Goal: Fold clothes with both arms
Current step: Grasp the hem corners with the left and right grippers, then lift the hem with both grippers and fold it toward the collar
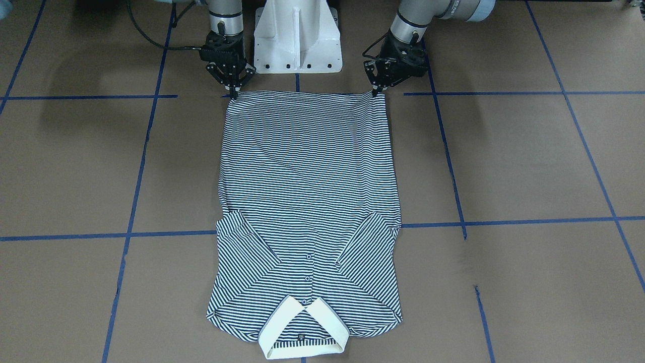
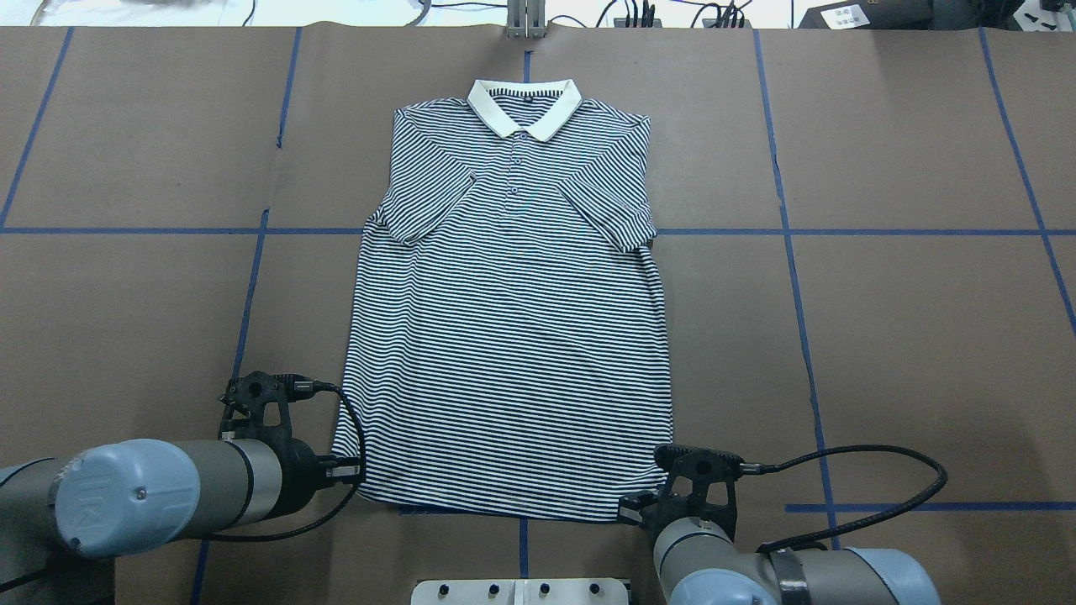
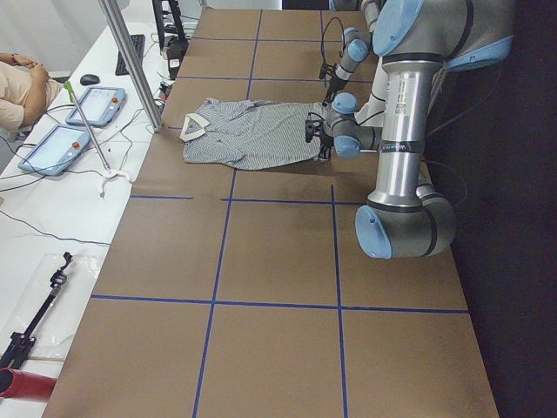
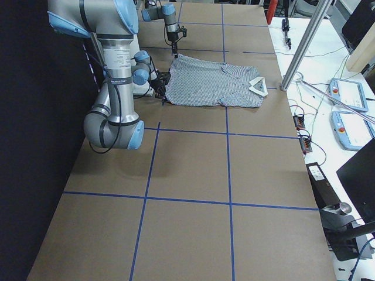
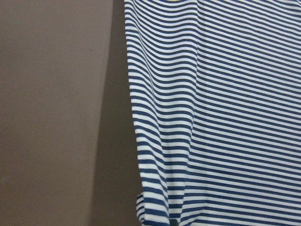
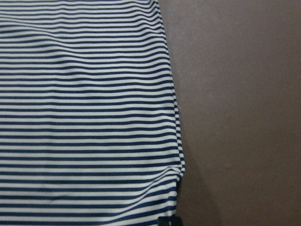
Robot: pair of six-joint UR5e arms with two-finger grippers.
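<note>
Both grippers are working at the hem of the striped polo shirt (image 1: 307, 166). The left gripper (image 1: 375, 92) is pinching one hem corner with its fingers drawn narrow on the cloth. The right gripper (image 1: 233, 92) is gripping the opposite corner in the same way.

The shirt is lying face up and lengthwise down the middle of the brown table (image 1: 529, 161), with its hem at the robot's side. Its cream collar (image 1: 302, 327) is pointing toward the far edge. Both short sleeves (image 1: 247, 257) are lying folded inward across the chest, on either side of the buttoned placket (image 1: 307, 272).

Blue tape lines (image 1: 504, 222) are crossing the table and running under the shirt. The white pedestal base (image 1: 297, 40) is standing just behind the hem, between the two wrists. A black cable (image 2: 883, 458) is looping out over the table beside the right wrist.

In the wrist views, each side edge of the shirt is throwing a dark shadow onto the brown surface.

Beyond the far edge, a metal post (image 3: 130, 61) is rising close to the collar. Teach pendants (image 3: 57, 150) are lying on a white bench, where a person (image 3: 22, 87) is sitting.
</note>
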